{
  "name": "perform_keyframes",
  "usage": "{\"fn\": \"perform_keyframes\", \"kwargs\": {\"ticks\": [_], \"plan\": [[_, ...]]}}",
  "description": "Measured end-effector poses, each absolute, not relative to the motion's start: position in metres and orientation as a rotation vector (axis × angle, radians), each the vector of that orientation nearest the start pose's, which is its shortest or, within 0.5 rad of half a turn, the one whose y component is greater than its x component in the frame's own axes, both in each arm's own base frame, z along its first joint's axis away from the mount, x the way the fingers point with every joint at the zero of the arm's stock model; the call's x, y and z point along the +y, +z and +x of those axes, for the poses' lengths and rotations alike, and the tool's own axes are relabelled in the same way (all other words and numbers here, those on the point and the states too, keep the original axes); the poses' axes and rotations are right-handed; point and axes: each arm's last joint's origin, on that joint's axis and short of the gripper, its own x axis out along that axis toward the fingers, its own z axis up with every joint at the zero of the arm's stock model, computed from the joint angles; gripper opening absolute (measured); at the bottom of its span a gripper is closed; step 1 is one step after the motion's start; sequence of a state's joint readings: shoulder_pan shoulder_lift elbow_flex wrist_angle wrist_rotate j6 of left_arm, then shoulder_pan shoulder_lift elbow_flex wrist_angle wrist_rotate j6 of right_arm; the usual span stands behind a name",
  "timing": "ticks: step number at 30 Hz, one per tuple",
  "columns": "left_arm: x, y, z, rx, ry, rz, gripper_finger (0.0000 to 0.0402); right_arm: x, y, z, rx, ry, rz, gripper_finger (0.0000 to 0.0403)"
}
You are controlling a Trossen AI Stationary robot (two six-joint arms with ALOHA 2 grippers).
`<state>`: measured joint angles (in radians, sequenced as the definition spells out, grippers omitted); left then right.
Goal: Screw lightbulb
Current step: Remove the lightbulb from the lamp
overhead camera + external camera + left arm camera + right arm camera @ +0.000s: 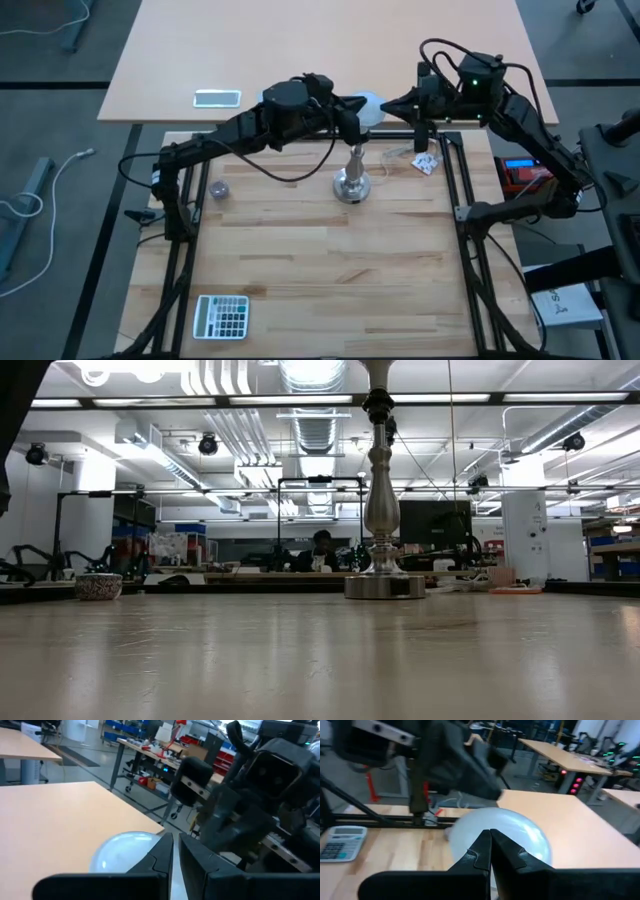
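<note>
Overhead, lightbulb (371, 106) between both arms — axis indiscernible

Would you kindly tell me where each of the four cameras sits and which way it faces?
High view: overhead, slanting down on the table; both arms, lightbulb, stand.
Low view: tabletop height, level into the room; stand, part of an arm.
Left wrist view: past the shut left gripper at the lightbulb.
Right wrist view: past the shut right gripper at the lightbulb.
Shared: both wrist views show the lightbulb.
</note>
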<state>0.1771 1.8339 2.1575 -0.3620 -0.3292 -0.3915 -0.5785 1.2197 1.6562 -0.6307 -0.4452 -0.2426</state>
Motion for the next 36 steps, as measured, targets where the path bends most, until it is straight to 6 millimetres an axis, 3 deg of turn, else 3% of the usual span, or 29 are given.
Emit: {"fn": "perform_keyframes", "kwargs": {"ticks": [15,36], "plan": [[0.093,0.474,0.393,0.003,0.565,-0.384,0.002,-0.112,0.474,0.197,0.246,-0.049,-0.101,0.0],[0.073,0.478,0.399,-0.059,0.465,-0.465,0.002,-0.119,0.476,0.197,0.259,-0.217,-0.225,0.0]]}}
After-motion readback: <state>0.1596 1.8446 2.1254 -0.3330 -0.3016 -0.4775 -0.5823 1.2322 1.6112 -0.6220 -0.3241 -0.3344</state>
